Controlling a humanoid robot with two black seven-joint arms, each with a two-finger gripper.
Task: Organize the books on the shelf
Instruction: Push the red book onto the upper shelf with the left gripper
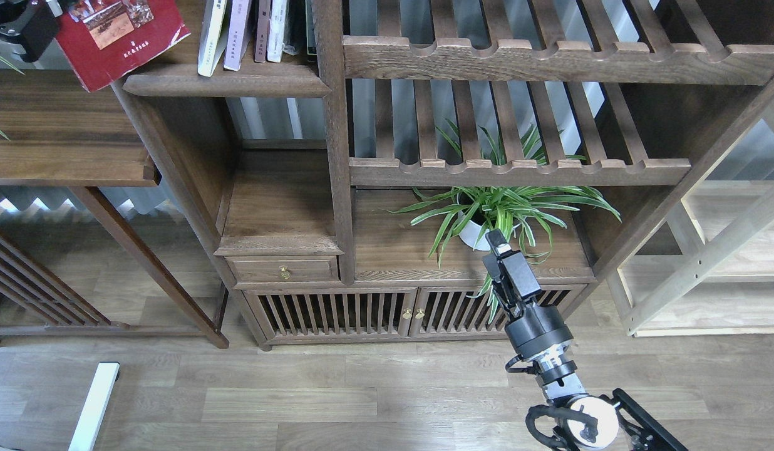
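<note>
Head view, walnut bookcase straight ahead. A spider plant [500,210] in a white pot [474,235] sits on the low cabinet top, under two slatted racks [518,172] with scalloped front rails. Its long leaves spill over the cabinet edge. A small drawer [283,269] with a brass knob lies left of the plant bay, and slatted cabinet doors [337,313] sit below. A pale light-wood rack [725,275] stands at the right. A white strip [94,407] lies on the plank floor at lower left.

The right gripper [496,241] is raised in front of the plant pot, seen narrow and end-on; cannot tell whether its fingers are apart or together. Nothing visible in it.

The shelf [227,81] is top left, a dark-brown board with a thick rounded front edge. Several thin books [246,31] stand on it, leaning, spines to the camera; the upright post of the bookcase bounds them on the right.

The dark red book [121,34] is at the top-left corner, tilted, cover facing the camera, with a picture panel and small yellow characters. Its right corner overlaps the shelf's left end; whether it rests on the board is not clear. The left gripper [17,25] shows as a dark shape at the book's left edge, touching or clamping it; jaw state cannot be told.
</note>
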